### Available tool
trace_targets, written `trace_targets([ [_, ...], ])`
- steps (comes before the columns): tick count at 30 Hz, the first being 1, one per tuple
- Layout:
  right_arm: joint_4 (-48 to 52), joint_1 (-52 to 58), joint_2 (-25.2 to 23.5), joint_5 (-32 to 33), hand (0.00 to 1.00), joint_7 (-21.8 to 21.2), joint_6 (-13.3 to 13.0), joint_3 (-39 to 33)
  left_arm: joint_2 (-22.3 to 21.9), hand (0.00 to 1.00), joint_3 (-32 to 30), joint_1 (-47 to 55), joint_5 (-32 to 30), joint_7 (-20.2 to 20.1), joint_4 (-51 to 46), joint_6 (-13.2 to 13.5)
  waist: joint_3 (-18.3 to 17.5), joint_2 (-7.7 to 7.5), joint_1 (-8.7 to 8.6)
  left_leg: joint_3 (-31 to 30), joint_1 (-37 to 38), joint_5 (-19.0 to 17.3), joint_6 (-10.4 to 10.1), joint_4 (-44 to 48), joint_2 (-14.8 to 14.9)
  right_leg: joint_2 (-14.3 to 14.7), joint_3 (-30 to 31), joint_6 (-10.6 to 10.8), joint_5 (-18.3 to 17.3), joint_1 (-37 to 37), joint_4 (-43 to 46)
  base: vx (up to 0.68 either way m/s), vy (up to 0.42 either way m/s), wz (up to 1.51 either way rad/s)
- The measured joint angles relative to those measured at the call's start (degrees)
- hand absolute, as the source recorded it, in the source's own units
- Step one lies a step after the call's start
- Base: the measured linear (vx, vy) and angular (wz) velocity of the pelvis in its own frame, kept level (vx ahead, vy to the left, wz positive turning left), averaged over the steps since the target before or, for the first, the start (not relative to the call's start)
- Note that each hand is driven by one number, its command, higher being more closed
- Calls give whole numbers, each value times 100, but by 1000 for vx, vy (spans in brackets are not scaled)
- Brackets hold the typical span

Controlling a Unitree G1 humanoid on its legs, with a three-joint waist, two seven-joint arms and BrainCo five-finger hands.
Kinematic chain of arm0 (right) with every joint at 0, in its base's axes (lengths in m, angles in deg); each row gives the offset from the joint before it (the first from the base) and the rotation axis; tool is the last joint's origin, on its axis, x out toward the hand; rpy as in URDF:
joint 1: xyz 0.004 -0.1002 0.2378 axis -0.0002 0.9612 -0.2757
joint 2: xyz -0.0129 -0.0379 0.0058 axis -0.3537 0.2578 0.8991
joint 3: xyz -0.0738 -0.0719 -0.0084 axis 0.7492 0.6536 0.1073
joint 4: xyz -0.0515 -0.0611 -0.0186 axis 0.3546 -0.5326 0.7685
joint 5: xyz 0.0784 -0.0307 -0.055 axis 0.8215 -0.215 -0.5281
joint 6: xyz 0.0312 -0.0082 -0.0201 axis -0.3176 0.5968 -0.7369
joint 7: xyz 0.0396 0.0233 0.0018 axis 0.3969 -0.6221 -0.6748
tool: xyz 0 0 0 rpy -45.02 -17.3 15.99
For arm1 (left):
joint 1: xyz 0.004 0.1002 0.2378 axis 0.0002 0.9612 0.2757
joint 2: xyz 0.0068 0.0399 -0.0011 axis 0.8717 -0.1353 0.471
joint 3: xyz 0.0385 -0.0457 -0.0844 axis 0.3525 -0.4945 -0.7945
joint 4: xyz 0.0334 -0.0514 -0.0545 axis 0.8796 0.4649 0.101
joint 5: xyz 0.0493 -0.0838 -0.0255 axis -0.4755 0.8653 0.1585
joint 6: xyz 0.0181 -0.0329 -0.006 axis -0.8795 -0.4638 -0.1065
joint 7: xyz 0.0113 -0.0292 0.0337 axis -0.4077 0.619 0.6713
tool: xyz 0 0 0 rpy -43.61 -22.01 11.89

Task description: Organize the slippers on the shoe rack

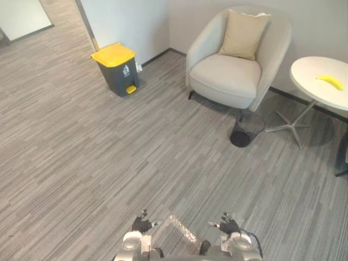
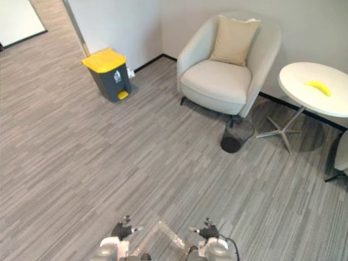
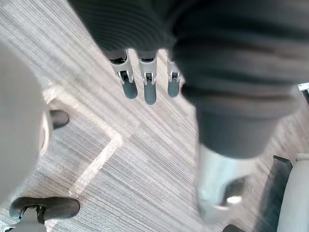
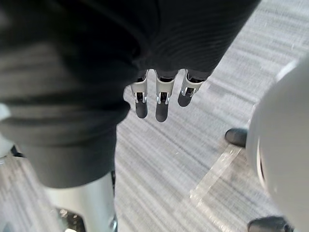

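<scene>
Grey striped floor is stretching toward a pale upholstered armchair, a dark grey pedal bin with yellow lid and a round white table carrying a yellow banana. Left hand and right hand are hanging low, fingers straight, side by side, gripping nothing.

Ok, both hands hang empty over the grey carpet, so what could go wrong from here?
1. If the robot walks ahead, it might clip the black mesh wastebasket or the metal star base of the round white table; both sit low on the floor.
2. The clear tape strip on the carpet, between the open left hand and right hand, might snag a step.
</scene>
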Motion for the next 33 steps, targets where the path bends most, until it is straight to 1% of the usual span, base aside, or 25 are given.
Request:
trace_targets([
  [1,-3,0,4,3,0,2,0,2,0,0,-158,14,3,-5,-6,14,18,8,29,-17,-187,-53,-45,680,180,102,307,-24,1,-2,7,17,-73,-158],
  [2,24,3,36,6,0,6,1,8,-4,0,-276,80,6,-3,-34,20,58,53,69,-74,-514,-9,43,1695,369,216,751,-92,-2,-5,62,34,-5,-153],
  [3,34,-1,22,8,0,11,4,13,-13,0,-300,89,9,-2,-47,27,66,53,102,-213,-639,-108,127,1898,372,245,903,-129,9,13,64,83,77,-158],
  [4,43,24,124,9,0,30,6,-11,-50,0,-313,84,9,0,-71,32,89,124,108,-563,-686,-350,182,1784,219,255,1189,-133,7,11,63,87,127,-141],
  [5,30,130,224,11,0,50,18,-51,-96,0,-289,80,18,3,-114,39,103,145,109,-914,-728,-494,225,1371,-31,225,1488,-138,13,-15,65,91,134,-130],
  [6,34,178,231,27,0,56,23,-111,-109,0,-289,80,22,7,-122,50,103,145,111,-1029,-726,-506,221,1194,-115,210,1587,-137,12,-23,67,70,158,-123],
  [7,65,195,223,67,0,64,25,-232,-117,0,-289,85,71,23,-127,65,108,153,115,-1415,-689,-498,215,627,-292,197,1805,-111,9,-46,80,63,231,-119],
  [8,71,240,256,65,0,61,22,-237,-137,0,-255,87,132,29,-127,66,52,257,120,-1935,-555,-405,86,-159,-359,288,1981,3,10,-136,94,48,200,-121],
  [9,57,262,264,61,0,62,21,-238,-140,0,-246,99,140,29,-112,64,52,285,139,-1954,-527,-179,63,-192,-358,322,2054,44,26,-121,79,74,208,-101],
  [10,75,298,255,59,0,61,23,-268,-111,0,-218,153,179,36,-108,64,6,312,148,-1874,-460,-170,162,-265,-425,269,2119,151,101,-24,-10,188,174,-55],
  [11,96,331,188,52,0,60,12,-355,-18,0,-153,100,195,48,-104,65,-6,129,133,-1741,-357,-179,181,-413,-497,158,2139,239,131,-22,-6,223,197,-38],
  [12,89,334,170,45,0,60,25,-383,-6,0,-135,96,197,46,-102,63,-3,122,134,-1714,-331,-181,188,-450,-515,140,2160,254,104,-33,19,207,141,-23],
  [14,68,375,104,16,0,61,51,-419,-12,0,-133,93,213,45,-100,67,-55,25,167,-1544,-135,-139,253,-650,-579,83,2258,302,-47,-47,116,210,101,-26],
  [15,63,377,78,10,0,54,60,-423,-14,0,-128,110,213,43,-77,66,-91,-14,167,-1500,-10,-100,321,-731,-609,60,2261,332,-109,-48,156,303,110,-28],
  [16,64,375,86,5,0,55,59,-442,-27,0,-121,116,214,38,-49,64,-90,-4,167,-1428,89,-99,323,-825,-641,53,2263,353,-156,-72,207,237,82,-35],
  [19,75,296,111,2,0,54,63,-445,-55,0,-121,62,217,39,-38,63,-58,97,184,-1048,234,-90,326,-907,-574,154,2164,466,-265,-535,956,182,29,-62],
  [20,76,277,110,2,0,54,64,-442,-52,0,-121,73,221,39,-15,63,-54,104,183,-938,264,-89,325,-851,-561,146,1980,475,-270,-655,1211,145,3,-71],
  [21,86,265,94,3,0,54,62,-442,-38,0,-121,56,225,39,26,61,-48,84,185,-871,247,-89,325,-545,-571,71,1600,473,-267,-722,1480,107,15,-49],
  [22,79,240,45,-2,0,60,61,-447,-11,0,-120,26,224,37,20,68,-2,1,186,-886,90,-90,334,-31,-663,-123,1261,456,-254,-673,1604,52,4,-43],
  [23,24,238,56,-8,0,61,61,-459,-36,0,-113,5,227,41,16,89,-73,12,165,-1136,244,57,465,-970,-756,-243,919,457,-256,-613,1571,9,-4,-20],
  [24,25,253,92,-10,0,61,57,-460,-59,0,-106,0,227,42,17,85,-92,77,139,-1192,231,258,467,-1143,-721,-217,842,461,-265,-617,1529,-44,25,-25],
  [25,-6,211,143,-8,0,62,60,-459,-53,0,-90,-28,227,50,40,82,-146,94,129,-1195,243,192,466,-1184,-769,-276,752,486,-348,-611,1432,9,67,-13],
  [26,-85,192,104,-2,0,56,61,-466,-25,0,-96,-36,226,77,72,74,-177,16,152,-1163,175,193,469,-1165,-882,-404,510,461,-349,-425,1022,13,81,-13],
  [29,-211,195,0,5,0,64,64,-640,129,0,-95,-48,227,147,160,65,-185,-122,176,-1155,152,192,470,-1165,-965,-456,381,440,-220,-147,324,20,44,-2],
  [33,-334,226,-9,16,0,78,64,-768,172,0,-100,-40,235,178,302,61,-193,-149,179,-1268,155,192,470,-1137,-968,-430,280,429,-116,95,-4,10,-15,7],
])
